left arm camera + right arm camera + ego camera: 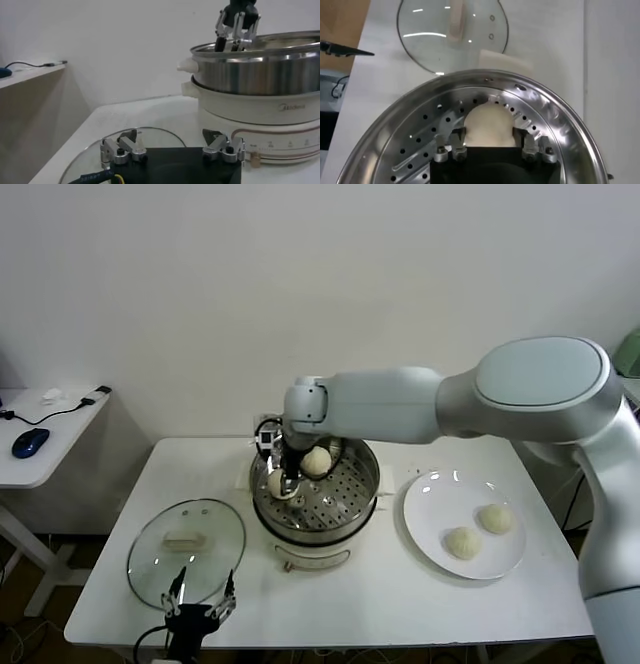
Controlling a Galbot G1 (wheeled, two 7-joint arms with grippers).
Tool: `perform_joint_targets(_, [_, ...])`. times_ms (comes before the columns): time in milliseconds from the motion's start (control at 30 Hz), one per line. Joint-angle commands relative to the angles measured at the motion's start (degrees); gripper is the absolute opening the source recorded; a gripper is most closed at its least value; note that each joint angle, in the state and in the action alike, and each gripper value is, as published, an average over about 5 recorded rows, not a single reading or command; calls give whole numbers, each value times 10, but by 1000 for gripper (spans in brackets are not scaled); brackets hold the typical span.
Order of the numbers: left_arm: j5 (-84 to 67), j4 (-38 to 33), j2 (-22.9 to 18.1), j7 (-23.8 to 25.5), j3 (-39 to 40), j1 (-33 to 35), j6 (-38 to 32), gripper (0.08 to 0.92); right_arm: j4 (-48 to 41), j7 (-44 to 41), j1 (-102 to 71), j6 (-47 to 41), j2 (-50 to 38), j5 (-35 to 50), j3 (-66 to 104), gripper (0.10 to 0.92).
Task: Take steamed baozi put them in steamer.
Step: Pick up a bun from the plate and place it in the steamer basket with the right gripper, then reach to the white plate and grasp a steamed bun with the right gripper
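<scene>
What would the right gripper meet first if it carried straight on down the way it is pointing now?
The right gripper points down into the steamer with a bun between its fingers. Going straight on, that bun would most likely press onto the perforated tray first; how much gap remains beneath it is unclear.

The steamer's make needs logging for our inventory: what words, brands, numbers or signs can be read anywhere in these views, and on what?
"Midea": grey brand mark on the white base of the steamer, read from the left wrist view, small and faint, so not certain.
Small marks around the steamer's dial: too small to read.
White print on the cable at the left gripper: too blurred to read.
Glass lid, plate, steamed baozi: no text visible.
</scene>
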Motion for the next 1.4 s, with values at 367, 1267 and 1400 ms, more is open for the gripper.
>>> perform_joint_targets(367, [9,-18,-3,3,6,9,1,823,115,-232,205,147,-227,-83,-80,823])
perform_joint_targets(1267, [11,-6,-7,1,-4,10,1,823,139,-128,-131,100,-530,-379,25,823])
perform_joint_targets(1400, [10,-5,-6,1,-4,10,1,823,116,-114,-176,91,-514,-389,69,823])
